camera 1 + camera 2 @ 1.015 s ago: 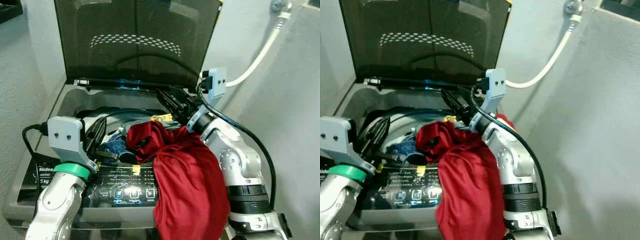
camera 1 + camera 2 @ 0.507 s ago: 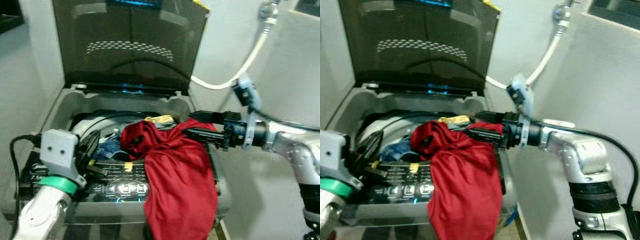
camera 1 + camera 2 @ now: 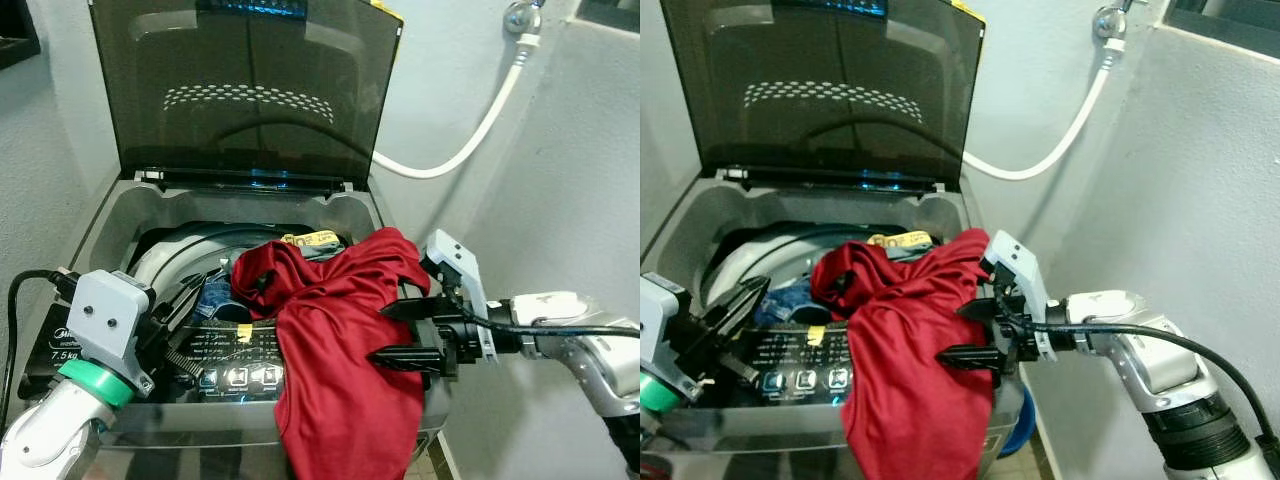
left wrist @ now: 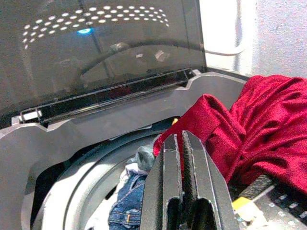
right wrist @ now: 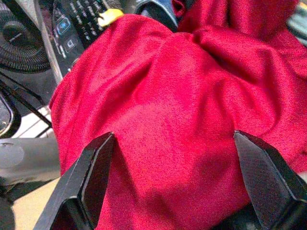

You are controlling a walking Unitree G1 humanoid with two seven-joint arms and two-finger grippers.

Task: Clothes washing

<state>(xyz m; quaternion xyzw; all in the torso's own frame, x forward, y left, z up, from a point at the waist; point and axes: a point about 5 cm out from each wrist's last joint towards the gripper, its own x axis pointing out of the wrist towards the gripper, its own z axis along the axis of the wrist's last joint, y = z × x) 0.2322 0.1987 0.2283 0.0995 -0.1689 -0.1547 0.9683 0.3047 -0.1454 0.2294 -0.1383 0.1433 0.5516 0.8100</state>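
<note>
My right gripper (image 3: pixel 385 333) had its fingers spread wide against the red garment (image 3: pixel 340 370) — draped over the washing machine (image 3: pixel 120 215) front edge, partly inside the tub. My left gripper (image 4: pixel 182 158) held its fingers together above the control panel (image 3: pixel 235 360), beside blue jeans (image 4: pixel 125 203).

A grey top-loading washing machine (image 3: pixel 120 215) stands with its dark tinted lid (image 3: pixel 240 90) raised upright at 12 o'clock. A crumpled deep-red cloth garment (image 3: pixel 340 370) lies bunched over the drum opening and spills across the front rim toward 5 o'clock, hanging down the front of the machine. Blue denim clothing (image 3: pixel 213 295) sits inside the drum at 9 o'clock of the red bunch. A lit control panel (image 3: pixel 235 375) runs along the front edge.
</note>
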